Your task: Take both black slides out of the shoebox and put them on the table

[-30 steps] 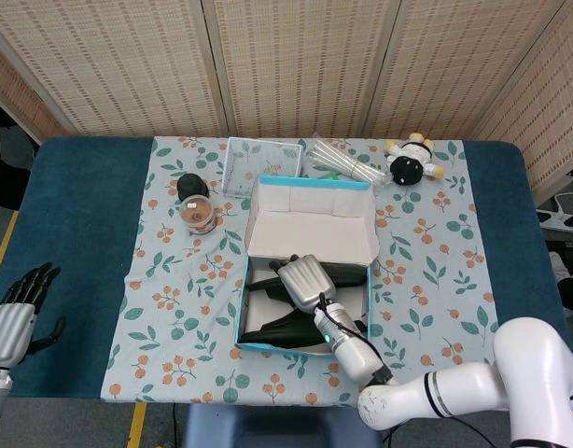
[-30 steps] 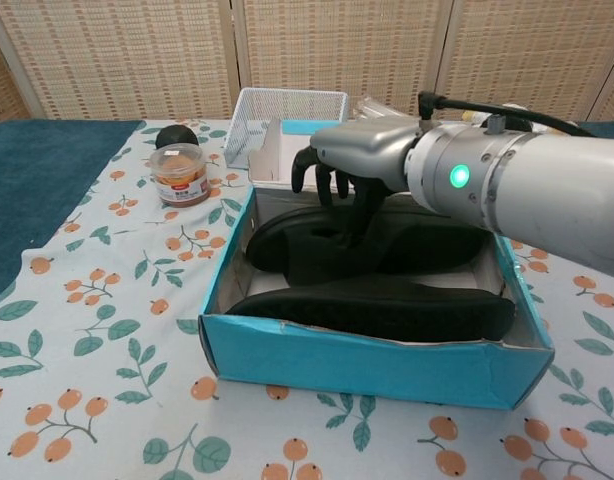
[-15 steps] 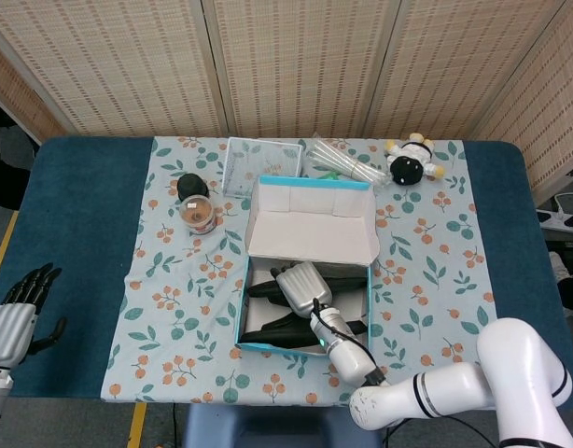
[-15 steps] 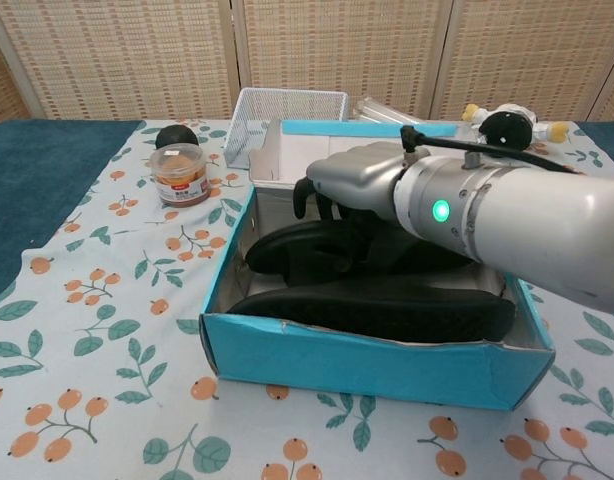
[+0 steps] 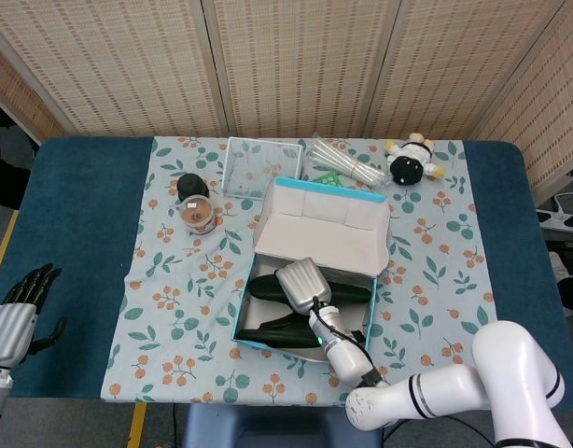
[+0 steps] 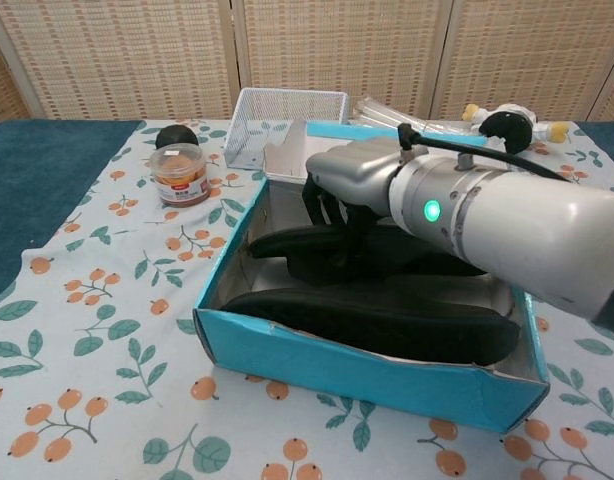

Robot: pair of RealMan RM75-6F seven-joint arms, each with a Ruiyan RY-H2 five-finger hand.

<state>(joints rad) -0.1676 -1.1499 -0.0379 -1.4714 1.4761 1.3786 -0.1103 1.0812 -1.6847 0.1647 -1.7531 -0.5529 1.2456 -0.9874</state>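
Observation:
The blue shoebox [image 5: 243,311] [image 6: 337,372] stands open at the table's front, its white lid [image 5: 319,229] tipped back. Two black slides lie inside: the far slide [image 5: 259,287] [image 6: 285,243] and the near slide [image 5: 275,329] [image 6: 387,325]. My right hand [image 5: 303,283] [image 6: 355,185] reaches into the box from above. Its fingers [image 6: 327,205] curl down around the far slide's strap and hold it. That slide's middle is hidden under the hand. My left hand [image 5: 13,315] hangs off the table's left front corner, fingers apart, holding nothing.
Behind the box stand a wire basket [image 5: 260,166] [image 6: 287,105], a clear-lidded jar [image 5: 199,215] [image 6: 179,174] and a black round thing [image 5: 191,184] [image 6: 175,137]. Clear tubes [image 5: 347,166] and a plush toy [image 5: 412,163] [image 6: 507,125] lie at the back right. Floral cloth [image 5: 165,317] covers the table.
My right hand has sunk onto the far slide and closed on its strap. The shoebox has swung round, its lid end shifting right. The left hand has not moved.

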